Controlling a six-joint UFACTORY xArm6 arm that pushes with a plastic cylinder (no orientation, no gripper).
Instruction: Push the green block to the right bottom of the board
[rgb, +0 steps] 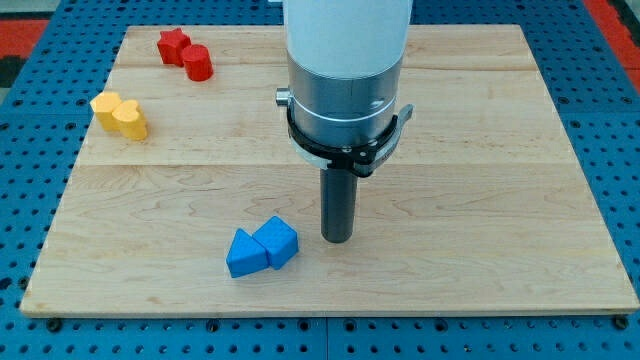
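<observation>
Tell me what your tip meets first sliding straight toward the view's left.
Probably the nearer blue block, which lies close on the view's left of my tip. Depth is unclear, so it may only clip it.

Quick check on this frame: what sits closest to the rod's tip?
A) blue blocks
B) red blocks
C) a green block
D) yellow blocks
A: my tip stands just to the view's right of the two blue blocks, while the red blocks and yellow blocks sit far off at the view's upper left; no green block shows.

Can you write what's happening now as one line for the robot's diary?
my tip: right of blue blocks, apart | green block: not visible | red blocks, yellow blocks: top left
</observation>
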